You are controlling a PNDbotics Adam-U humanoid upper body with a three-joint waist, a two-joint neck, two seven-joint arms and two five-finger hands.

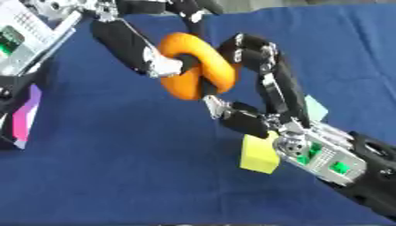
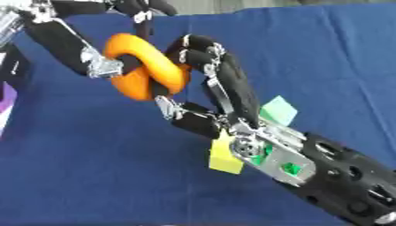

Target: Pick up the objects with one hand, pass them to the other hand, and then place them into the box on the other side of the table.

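Right now I am looking down on the dark blue cloth-covered table; my right hand is reaching in from the lower right, its black fingers and thumb curling round the orange ring-shaped toy, which is hanging in the air above the cloth, near the upper middle of the view; my left hand is coming down from the upper left, its fingers hooking through the same ring, so both hands are gripping it at once; a purple-and-white box is sitting at the left edge; a yellow foam block is lying partly under my right wrist; a pale green block is lying just behind that hand.
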